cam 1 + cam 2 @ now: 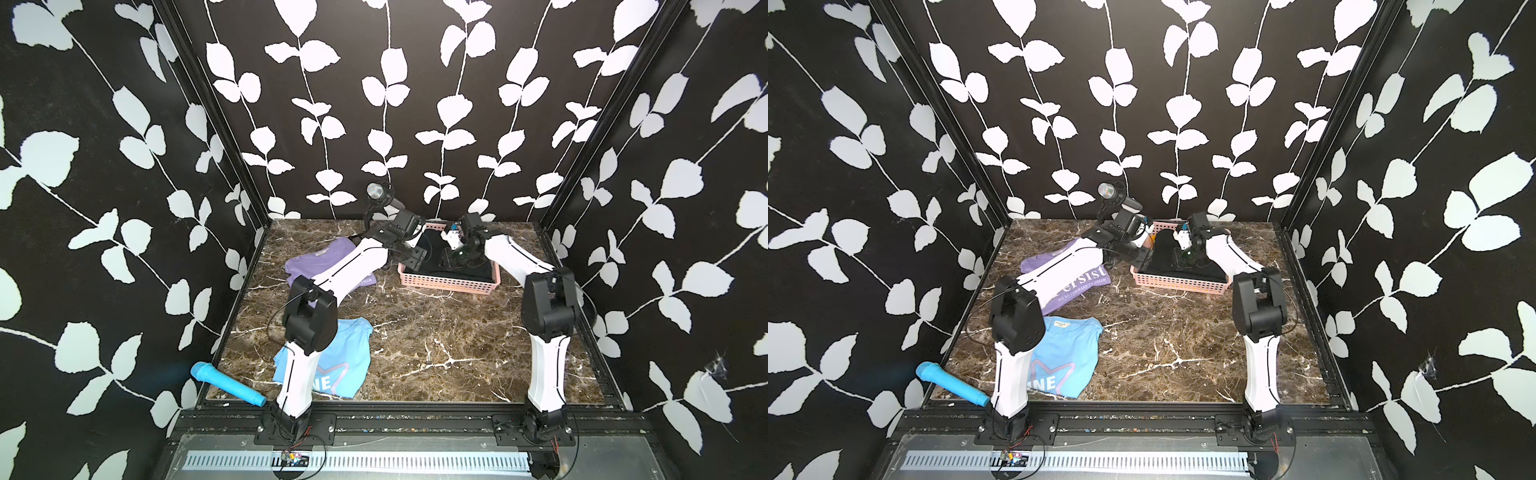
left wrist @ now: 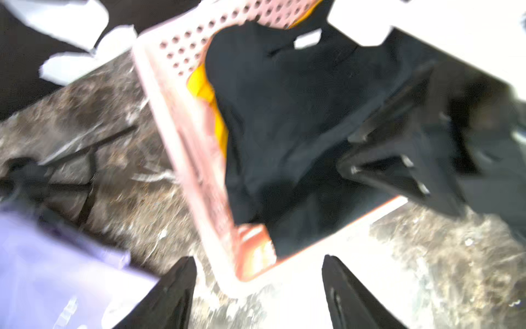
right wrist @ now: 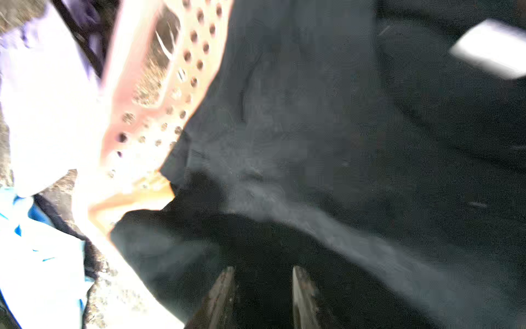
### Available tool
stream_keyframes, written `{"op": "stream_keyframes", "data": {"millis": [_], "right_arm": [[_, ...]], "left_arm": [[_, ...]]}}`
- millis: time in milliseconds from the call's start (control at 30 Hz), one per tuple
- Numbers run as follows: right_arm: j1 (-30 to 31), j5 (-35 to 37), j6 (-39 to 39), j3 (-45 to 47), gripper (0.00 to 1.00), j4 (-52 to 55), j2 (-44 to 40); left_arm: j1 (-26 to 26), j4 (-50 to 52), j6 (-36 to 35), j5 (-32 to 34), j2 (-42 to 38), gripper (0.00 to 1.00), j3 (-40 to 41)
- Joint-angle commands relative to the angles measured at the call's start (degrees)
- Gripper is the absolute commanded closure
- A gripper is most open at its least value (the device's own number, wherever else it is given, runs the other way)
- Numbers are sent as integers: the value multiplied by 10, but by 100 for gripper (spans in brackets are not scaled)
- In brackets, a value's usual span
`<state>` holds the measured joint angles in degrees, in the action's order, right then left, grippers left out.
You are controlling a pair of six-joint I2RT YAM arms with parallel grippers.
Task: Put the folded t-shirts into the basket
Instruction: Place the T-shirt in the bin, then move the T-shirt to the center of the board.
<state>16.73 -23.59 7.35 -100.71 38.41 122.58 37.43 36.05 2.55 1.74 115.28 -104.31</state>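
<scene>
- The basket (image 1: 449, 284) is set at the back of the table (image 1: 436, 340), right of the middle.
- In the basket, an upper shirt (image 2: 284, 114) is laid over a lower shirt (image 2: 203, 85), which is seen along the left wall and by the back wall.
- The "Persist" shirt (image 1: 1084, 276) is laid left of the basket, apart from it.
- The star-outline shirt (image 1: 1067, 353) is laid in front of the "Persist" shirt.
- A toy microphone (image 1: 226, 384) is laid at the front left corner, left of the star-outline shirt.
- A lamp on a stand (image 1: 376, 192) is placed behind the "Persist" shirt.
</scene>
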Motion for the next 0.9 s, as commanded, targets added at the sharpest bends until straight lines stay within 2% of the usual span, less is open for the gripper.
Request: {"op": "stream_keyframes", "data": {"millis": [0,133,267,500,600,733,867], "right_arm": [[7,12,2,-12,64,19,26],[12,18,-4,-11,63,25,34],[13,4,-3,1,60,15,5],[13,3,22,77,49,-58,-119],[12,27,34,119,41,-92,-183],[16,48,57,191,36,-142,-254],[27,51,73,249,32,-174,-302]], "left_arm": [[-8,-50,19,45,-76,26,79],[-28,-92,51,53,-142,25,198],[-45,-121,89,58,-211,25,302],[-45,-136,160,63,-347,25,501],[-44,-123,190,63,-386,25,556],[-19,-102,226,65,-420,25,608],[19,-71,265,79,-417,24,634]]}}
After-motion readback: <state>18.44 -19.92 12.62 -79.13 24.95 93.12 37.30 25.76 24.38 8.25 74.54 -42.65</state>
